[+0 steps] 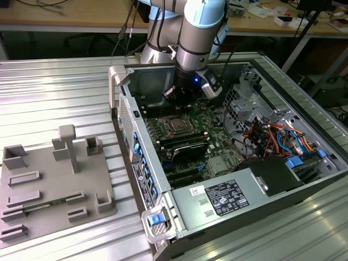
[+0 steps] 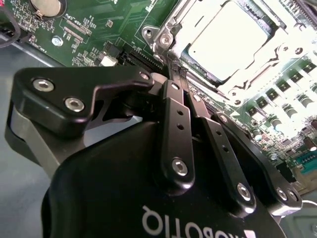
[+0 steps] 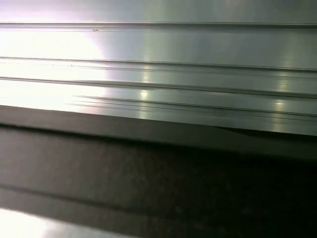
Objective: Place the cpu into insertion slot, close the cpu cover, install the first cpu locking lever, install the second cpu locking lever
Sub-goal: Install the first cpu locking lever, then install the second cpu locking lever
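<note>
The cpu point(image 2: 230, 39) lies silver side up in the insertion slot point(image 1: 176, 124) on the green board. The silvery cpu cover point(image 2: 173, 22) lies flat around it, and the chip shows through its window. In the exterior view my gripper point(image 1: 180, 98) hangs inside the open computer case, over the slot's far edge. In the second wrist view the gripper point(image 2: 177, 73) is shut, with its black fingers point(image 2: 174, 119) meeting at a corner of the cover frame. Whether a thin locking lever sits between the tips I cannot tell.
Long black memory slots point(image 1: 185, 147) lie just in front of the socket. A grey power supply box point(image 1: 217, 201) and a bundle of coloured cables point(image 1: 272, 136) fill the case's near and right side. A grey fixture plate point(image 1: 49, 185) rests on the ribbed metal table point(image 3: 158, 74).
</note>
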Controlling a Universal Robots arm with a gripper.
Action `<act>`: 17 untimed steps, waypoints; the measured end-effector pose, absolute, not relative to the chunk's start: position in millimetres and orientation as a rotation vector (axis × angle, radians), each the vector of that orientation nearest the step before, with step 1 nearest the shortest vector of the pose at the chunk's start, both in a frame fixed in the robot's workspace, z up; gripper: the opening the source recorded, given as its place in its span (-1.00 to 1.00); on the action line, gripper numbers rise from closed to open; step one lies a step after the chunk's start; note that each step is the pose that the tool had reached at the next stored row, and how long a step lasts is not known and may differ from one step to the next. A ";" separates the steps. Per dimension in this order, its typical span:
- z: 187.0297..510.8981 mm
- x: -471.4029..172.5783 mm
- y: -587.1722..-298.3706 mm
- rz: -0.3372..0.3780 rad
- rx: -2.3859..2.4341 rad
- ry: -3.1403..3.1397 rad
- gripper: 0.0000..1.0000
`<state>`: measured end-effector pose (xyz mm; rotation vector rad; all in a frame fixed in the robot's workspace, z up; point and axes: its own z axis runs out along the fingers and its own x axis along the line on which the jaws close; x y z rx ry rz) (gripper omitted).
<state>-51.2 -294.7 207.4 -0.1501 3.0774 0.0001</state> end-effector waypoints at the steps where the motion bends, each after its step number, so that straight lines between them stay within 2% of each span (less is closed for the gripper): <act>1: 208.0 -51.2 -294.7 -0.001 -0.150 3.077 -0.79; 17: 210.9 -51.1 -298.8 -0.008 -0.134 3.078 -0.79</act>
